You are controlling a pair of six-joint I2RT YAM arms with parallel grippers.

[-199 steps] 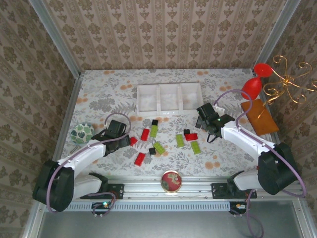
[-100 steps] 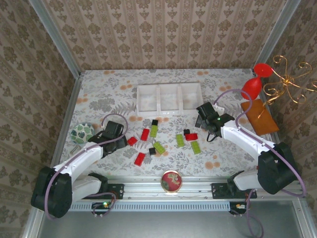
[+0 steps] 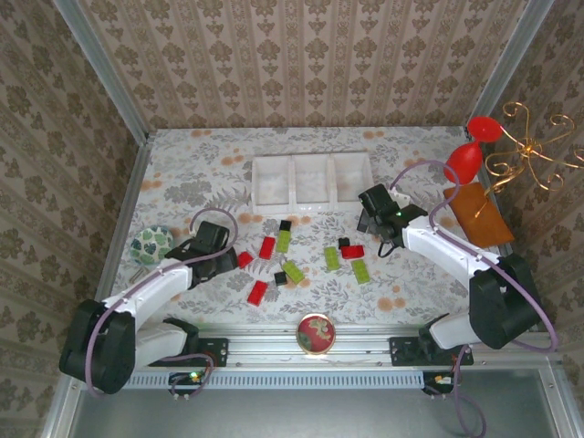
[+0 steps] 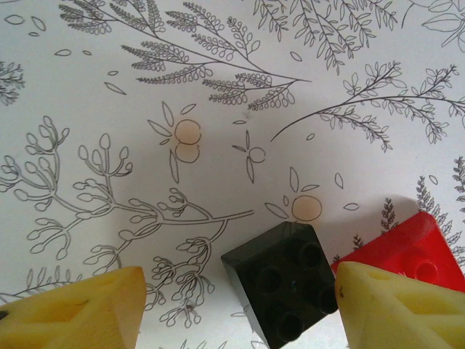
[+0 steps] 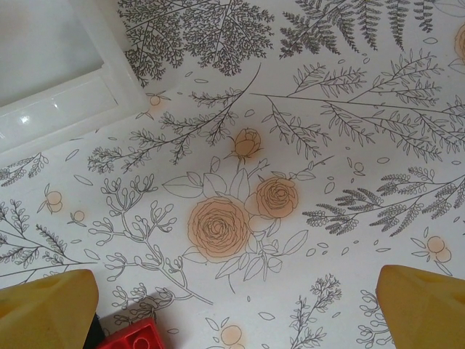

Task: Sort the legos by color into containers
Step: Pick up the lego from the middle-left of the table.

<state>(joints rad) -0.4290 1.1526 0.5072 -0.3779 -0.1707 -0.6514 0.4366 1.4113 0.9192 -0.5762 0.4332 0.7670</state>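
Nearest the arm bases, the left jaws stand spread low over the desk point(image 4: 218, 87). A black cube brick point(image 4: 280, 291) sits between them but crowds one finger point(image 4: 396, 313), and a red brick point(image 4: 418, 243) lies just beside it, behind that same finger. For a clean pick, I would shift sideways until the black brick is centred, square the fingers to its flat faces, then close without catching the red one. Farther out, loose lime-green bricks point(image 3: 293, 271) lie mid-desk. The right jaws are spread wide, nothing between them, with another red brick point(image 5: 134, 336) by one fingertip. Farthest, the three-compartment tray point(image 3: 312, 209) should take one colour per compartment.
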